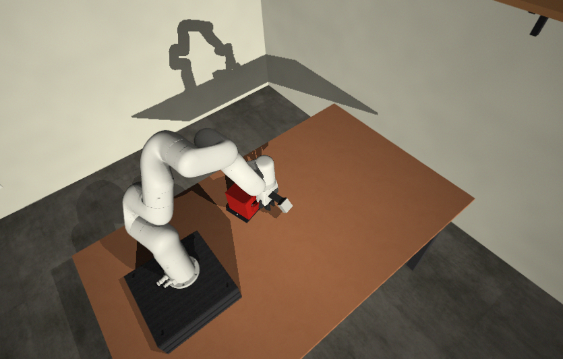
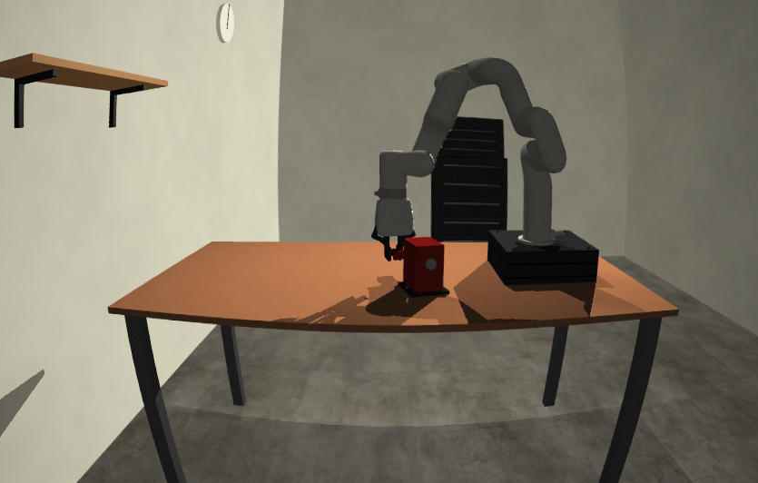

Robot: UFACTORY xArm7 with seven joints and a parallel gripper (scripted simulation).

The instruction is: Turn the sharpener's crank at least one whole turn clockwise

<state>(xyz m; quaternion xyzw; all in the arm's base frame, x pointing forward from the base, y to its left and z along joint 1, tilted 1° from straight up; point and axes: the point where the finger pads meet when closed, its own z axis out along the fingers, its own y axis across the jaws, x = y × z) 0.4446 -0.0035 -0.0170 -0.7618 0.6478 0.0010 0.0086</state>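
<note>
Exterior view: dark two-fingered pincer (image 2: 389, 251) is clamped on the small red crank knob (image 2: 398, 252), about mid-height beside the red box-shaped pencil sharpener (image 2: 423, 264) bolted near the middle of the brown wooden surface (image 2: 261, 281). Big risk, imo: the knob's lower arc swings close to the surface, so fingertips could scrape it, or the wrist lags the circle & the knob slips out w/ the turn unfinished. Around it: black ribbed arm pedestal (image 2: 580, 251) sits well to one side, not in the way; only the sharpener's own body crowds the pincer.
</note>
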